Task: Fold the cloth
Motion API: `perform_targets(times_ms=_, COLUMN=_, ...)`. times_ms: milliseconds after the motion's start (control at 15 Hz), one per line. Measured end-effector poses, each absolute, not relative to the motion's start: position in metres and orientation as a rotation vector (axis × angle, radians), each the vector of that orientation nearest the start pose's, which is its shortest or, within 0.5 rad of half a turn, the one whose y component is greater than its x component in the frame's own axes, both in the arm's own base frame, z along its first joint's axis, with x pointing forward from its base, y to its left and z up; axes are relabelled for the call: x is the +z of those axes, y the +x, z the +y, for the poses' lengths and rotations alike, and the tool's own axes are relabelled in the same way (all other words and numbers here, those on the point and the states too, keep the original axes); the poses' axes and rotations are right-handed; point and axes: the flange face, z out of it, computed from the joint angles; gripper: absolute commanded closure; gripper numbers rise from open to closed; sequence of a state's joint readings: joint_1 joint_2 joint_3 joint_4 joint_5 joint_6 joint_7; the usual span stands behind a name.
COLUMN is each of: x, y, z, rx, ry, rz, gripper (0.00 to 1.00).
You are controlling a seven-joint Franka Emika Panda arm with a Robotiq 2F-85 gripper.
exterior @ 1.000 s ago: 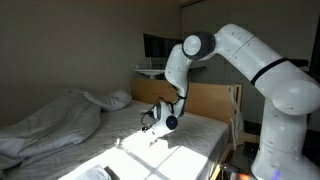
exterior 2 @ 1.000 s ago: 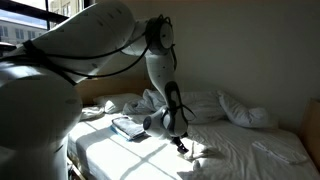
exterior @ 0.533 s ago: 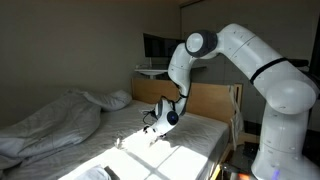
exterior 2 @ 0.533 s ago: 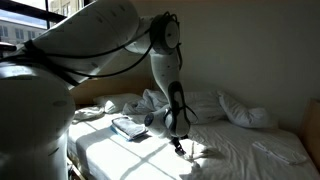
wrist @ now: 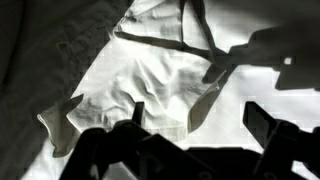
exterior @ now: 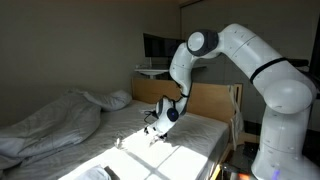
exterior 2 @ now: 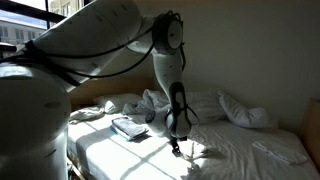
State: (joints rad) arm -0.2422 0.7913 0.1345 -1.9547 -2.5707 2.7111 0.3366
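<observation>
Hovers with spread jaws low over the cloth on the bed.

Shows the jaws of the dark two-fingered gripper set wide apart with nothing between them, tips pointing down close over the large, thin, white wrinkled fabric cloth; cannot tell whether they touch it. Finds that cloth lying flat and partly sunlit on the bed, well away from the light wooden bed board, with one edge and a loose corner visible in the wrist view against darker bedding. Hangs from the glossy white jointed robot arm, which arches up and over the bed. Has the thick, puffy grey-white duvet heaped along the wall side of the bed, with a small pale pillow between duvet and board, nearer the wall.
</observation>
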Motion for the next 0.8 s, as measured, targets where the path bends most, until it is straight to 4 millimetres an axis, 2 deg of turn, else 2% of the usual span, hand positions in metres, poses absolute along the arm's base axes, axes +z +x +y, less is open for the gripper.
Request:
perform_targets(times_ms=333, x=0.0457, y=0.5306, z=-0.0314, rx=0.202, ry=1.369, rz=2.004, gripper=0.00)
perform_targets(times_ms=800, x=0.0468, y=0.5309, z=-0.0307, rx=0.212, ry=1.395, rz=1.998, gripper=0.00)
